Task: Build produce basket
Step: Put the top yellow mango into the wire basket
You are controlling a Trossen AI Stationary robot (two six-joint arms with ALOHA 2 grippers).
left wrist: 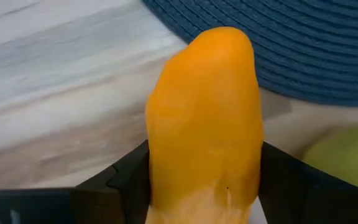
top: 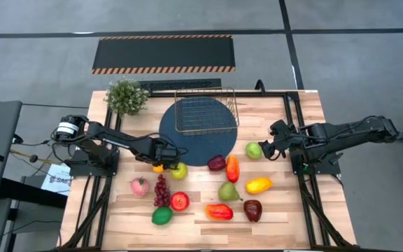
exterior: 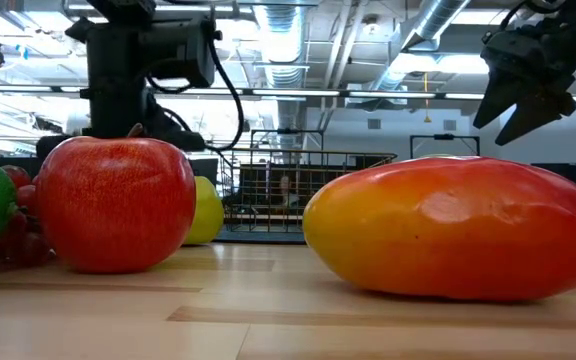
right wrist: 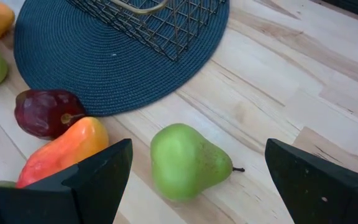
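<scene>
The left pincer (top: 161, 165) is clamped on a small orange-yellow fruit (left wrist: 204, 118), probably a mango or a pepper, its two dark fingers (left wrist: 126, 180) pressing the sides so the rounded end sticks out ahead of them. It sits at the near edge of the dark blue round mat (top: 187, 150), just beside a yellow-green apple (top: 179, 170), low over the bench (top: 292, 224); this looks like the start of a carry to the basket. The wire-mesh basket (top: 205, 110) stands on the far part of the mat and looks empty in the high view, so the task seems barely begun. The mat probably marks where the basket belongs and keeps it from sliding on the wood. The right pincer (top: 266, 149) hangs with its fingers apart above a green pear (right wrist: 188, 160) lying on its side just off the mat's right edge, likely lined up as that arm's own first pick. The rest of the produce is spread across the near half of the bench, well apart from the basket: a dark red apple (top: 217, 163), an orange-red pepper (top: 233, 169), a second green pear (top: 228, 191), a yellow mango (top: 258, 185), a peach (top: 140, 187), purple grapes (top: 161, 190), a red apple (top: 180, 201), a lime (top: 161, 215), and a red-orange mango (top: 218, 211). A leafy potted plant (top: 126, 96) stands at the far left corner, clear of the work.
</scene>
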